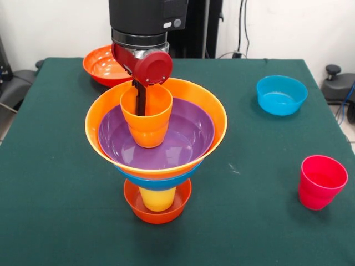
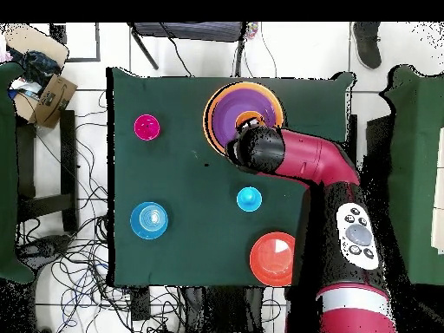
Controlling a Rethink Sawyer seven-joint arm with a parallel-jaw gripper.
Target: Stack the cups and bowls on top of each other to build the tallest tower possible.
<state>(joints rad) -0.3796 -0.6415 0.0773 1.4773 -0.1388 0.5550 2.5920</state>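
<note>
My gripper (image 1: pixel 140 102) hangs over the tower (image 1: pixel 156 147), one dark finger (image 1: pixel 141 100) reaching down inside the orange cup (image 1: pixel 146 119). I see only that one finger against the cup's inner wall, so I cannot tell how wide the hand stands or whether it truly grips the cup. The orange cup sits upright in the purple bowl (image 1: pixel 183 141), which nests in the large light orange bowl (image 1: pixel 213 113). Under that flares a blue bowl (image 1: pixel 158 182), then a yellow cup (image 1: pixel 157 198) standing in a small red-orange bowl (image 1: pixel 158 213) on the green table (image 1: pixel 66 221).

Away from the tower, a pinkish red cup (image 1: pixel 320 182) stands upright near the table's right edge in the front view, a teal-blue bowl (image 1: pixel 281 95) sits toward the far right corner, and a red-orange bowl (image 1: pixel 105 65) lies behind the tower, beside the arm. From overhead I also make out a small blue cup (image 2: pixel 250 199) between the arm (image 2: pixel 303 160) and the teal-blue bowl.

I can read no writing on any cup or bowl; the arm carries a grey button panel (image 2: pixel 358 232), its markings too small to read.
</note>
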